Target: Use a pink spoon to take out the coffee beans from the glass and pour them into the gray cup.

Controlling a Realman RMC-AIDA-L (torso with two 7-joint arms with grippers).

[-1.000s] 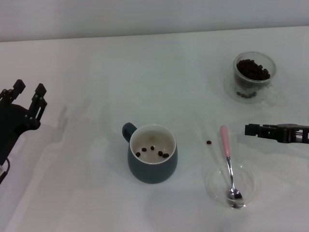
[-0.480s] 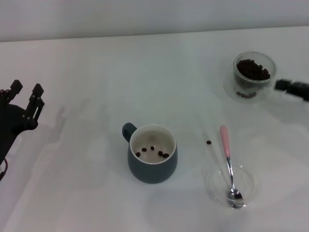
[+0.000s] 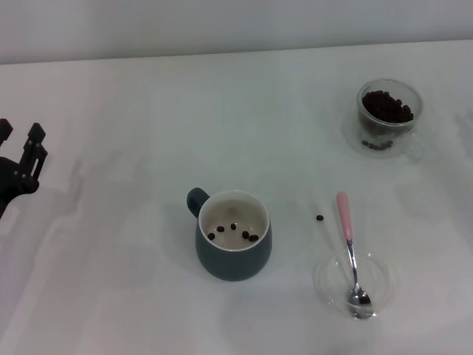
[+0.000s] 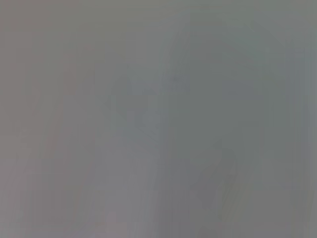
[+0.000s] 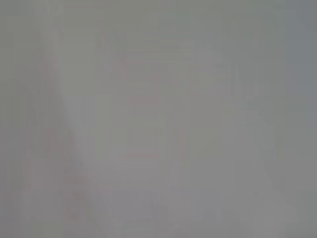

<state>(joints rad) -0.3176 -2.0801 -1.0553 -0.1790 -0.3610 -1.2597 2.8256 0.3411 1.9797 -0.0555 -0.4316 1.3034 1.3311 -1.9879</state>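
Note:
The gray cup (image 3: pixel 233 245) stands at the table's middle front with several coffee beans (image 3: pixel 235 231) on its cream inside. The pink spoon (image 3: pixel 349 244) lies at the front right, its metal bowl resting in a shallow clear dish (image 3: pixel 353 282). The glass (image 3: pixel 389 117) at the back right is filled with dark beans. One loose bean (image 3: pixel 319 217) lies on the table left of the spoon's handle. My left gripper (image 3: pixel 18 142) is at the far left edge, open and holding nothing. My right gripper is out of view. Both wrist views show only blank grey.
The white table (image 3: pixel 148 118) spreads wide between the left gripper and the gray cup. A pale wall runs along the back edge.
The right gripper withdrew from beside the spoon, rightward past the glass, and out of view. The left gripper slid further left toward the edge. The vessels and spoon stayed put.

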